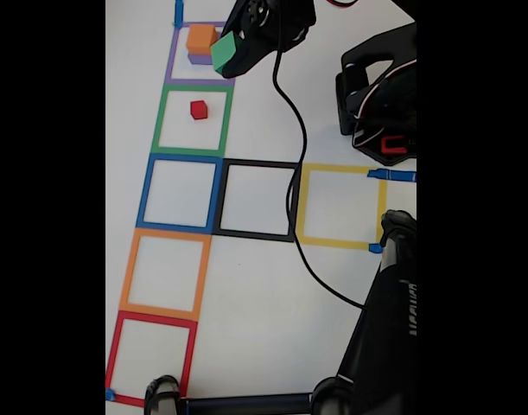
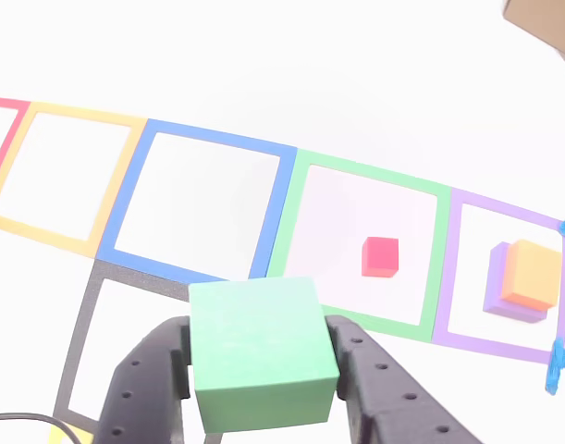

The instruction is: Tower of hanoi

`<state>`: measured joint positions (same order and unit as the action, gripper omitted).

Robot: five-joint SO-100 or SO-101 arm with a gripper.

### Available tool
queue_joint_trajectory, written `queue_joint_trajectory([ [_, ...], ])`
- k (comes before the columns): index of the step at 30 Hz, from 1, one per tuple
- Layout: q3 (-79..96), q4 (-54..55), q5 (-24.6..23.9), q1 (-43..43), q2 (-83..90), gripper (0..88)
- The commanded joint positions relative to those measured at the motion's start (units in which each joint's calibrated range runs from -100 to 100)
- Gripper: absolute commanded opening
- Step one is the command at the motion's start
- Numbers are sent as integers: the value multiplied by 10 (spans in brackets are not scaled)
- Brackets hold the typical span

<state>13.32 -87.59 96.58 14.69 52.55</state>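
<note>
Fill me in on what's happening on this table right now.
The arm's end effector is clamped on a green cube and holds it up off the table, near the purple taped square in the fixed view. In that square an orange cube sits on a purple block. A small red cube lies alone in the green square. The other taped squares hold no cubes.

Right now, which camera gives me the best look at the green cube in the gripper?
The other view: the green cube sits large and close, clamped between the gripper fingers, with top and front faces clear. The fixed view shows the green cube small, partly hidden by the arm, beside the orange-on-purple stack.
</note>
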Motion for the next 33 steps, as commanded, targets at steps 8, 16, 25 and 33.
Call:
queue_joint_trajectory([
  [8, 358, 367, 34, 37, 52, 50],
  [16, 543, 644, 34, 54, -23, 53],
  [25, 576, 981, 34, 39, -294, 53],
  [33, 591, 1199, 34, 78, -457, 52],
])
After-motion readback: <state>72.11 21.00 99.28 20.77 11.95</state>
